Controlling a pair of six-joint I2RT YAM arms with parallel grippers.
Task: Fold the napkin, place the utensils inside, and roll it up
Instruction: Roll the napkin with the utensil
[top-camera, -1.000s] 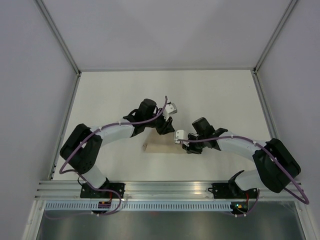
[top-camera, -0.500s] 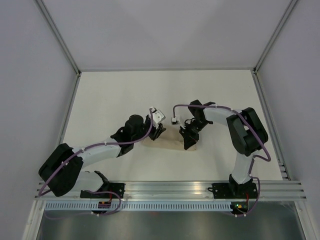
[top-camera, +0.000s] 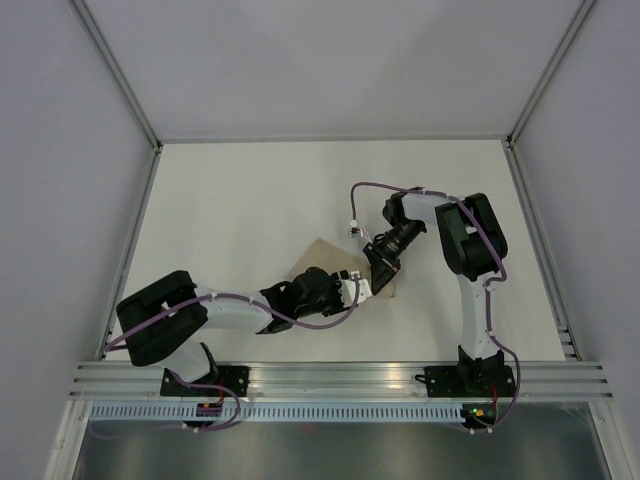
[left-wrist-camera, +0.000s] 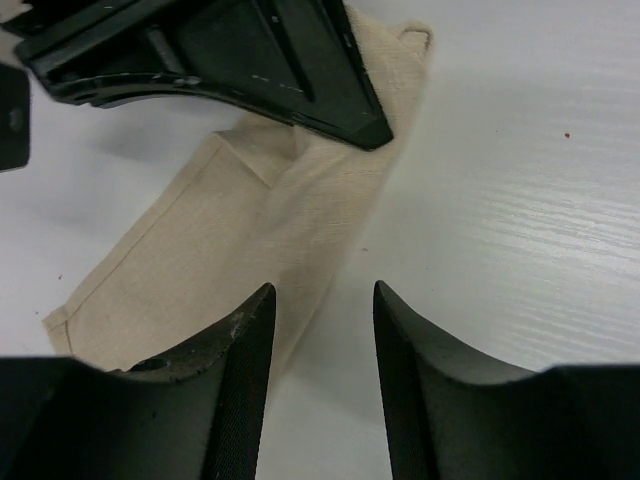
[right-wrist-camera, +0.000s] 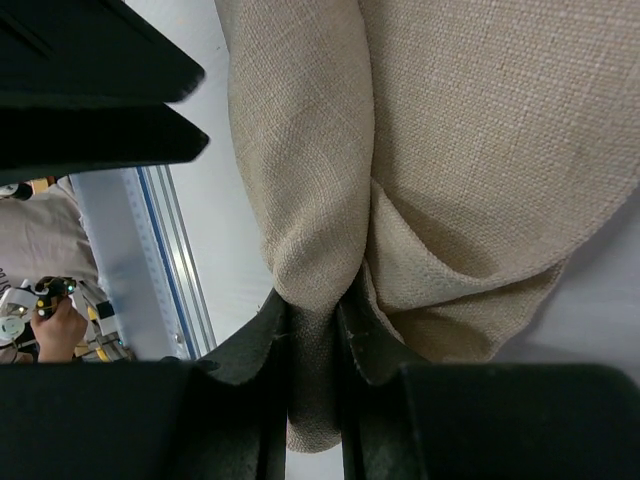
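The beige napkin (top-camera: 322, 256) lies bunched in the middle of the table. My right gripper (top-camera: 382, 270) is shut on a fold of it; in the right wrist view the cloth (right-wrist-camera: 440, 130) is pinched between the fingers (right-wrist-camera: 315, 310) and hangs in folds. My left gripper (top-camera: 356, 290) is open and empty, low by the napkin's near right edge. In the left wrist view its gap (left-wrist-camera: 322, 292) straddles the napkin's edge, with the right gripper's black fingers (left-wrist-camera: 250, 50) just beyond. No utensils are in view.
The white table (top-camera: 230, 200) is fenced by metal rails (top-camera: 130, 230) left and right and an aluminium rail (top-camera: 330, 375) at the near edge. The two arms meet closely over the napkin.
My left gripper has swung down to the napkin's near side. My right arm has drawn back and upright, its gripper holding the napkin, which has shifted and spread leftward.
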